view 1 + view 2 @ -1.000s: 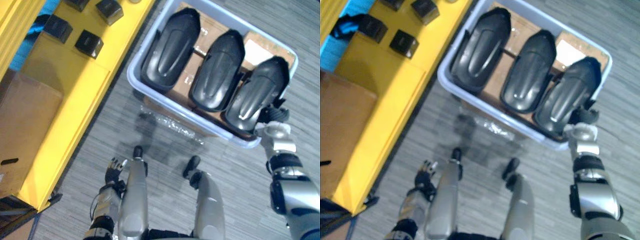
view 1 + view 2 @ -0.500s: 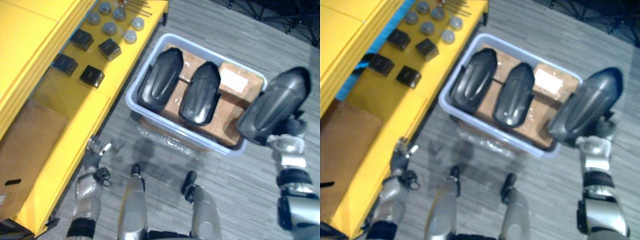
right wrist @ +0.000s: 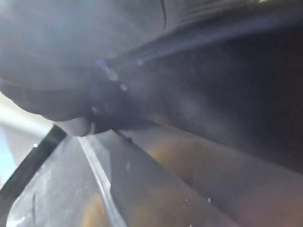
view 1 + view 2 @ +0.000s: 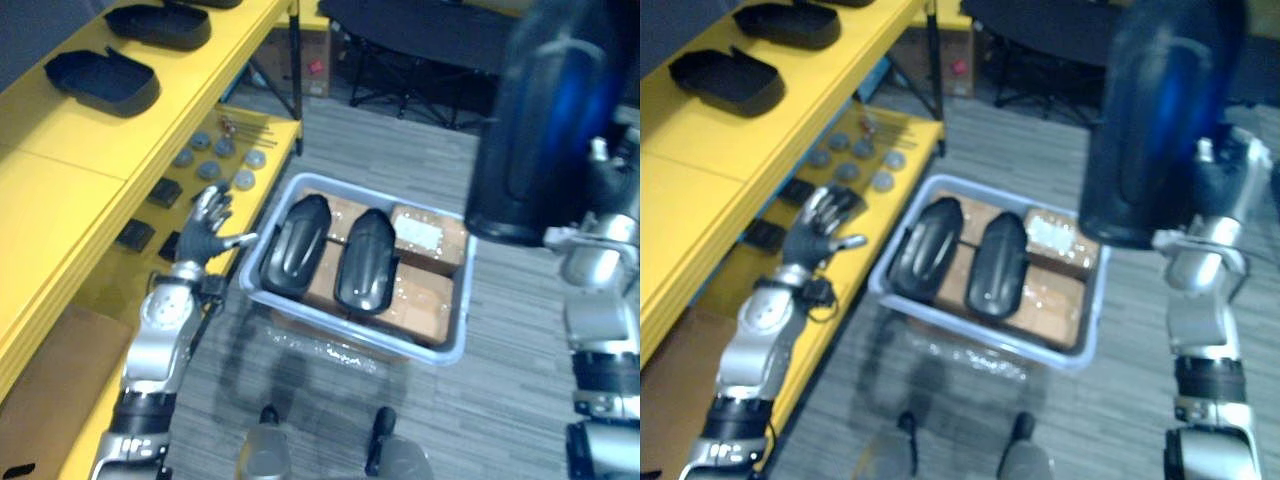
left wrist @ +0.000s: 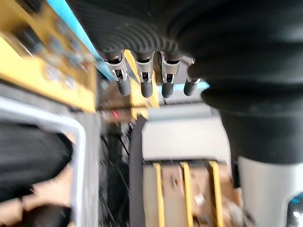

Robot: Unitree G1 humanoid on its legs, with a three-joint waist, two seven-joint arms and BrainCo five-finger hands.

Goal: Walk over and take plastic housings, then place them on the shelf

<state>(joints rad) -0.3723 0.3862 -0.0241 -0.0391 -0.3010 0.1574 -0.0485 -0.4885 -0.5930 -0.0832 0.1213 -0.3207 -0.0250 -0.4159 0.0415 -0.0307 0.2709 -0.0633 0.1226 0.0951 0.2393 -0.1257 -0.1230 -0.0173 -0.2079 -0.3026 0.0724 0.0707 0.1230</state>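
The shelf (image 4: 60, 190) has a bare top board on the near side of a black housing (image 4: 103, 80). A second housing (image 4: 160, 24) lies beyond. The left hand (image 4: 207, 228) hovers beside the shelf's edge.

- No words or numbers can be read anywhere.
- A white label (image 4: 419, 232) is stuck on a brown cardboard box (image 4: 447, 252) inside the pale blue bin (image 4: 452, 348). Its print is too blurry to read.
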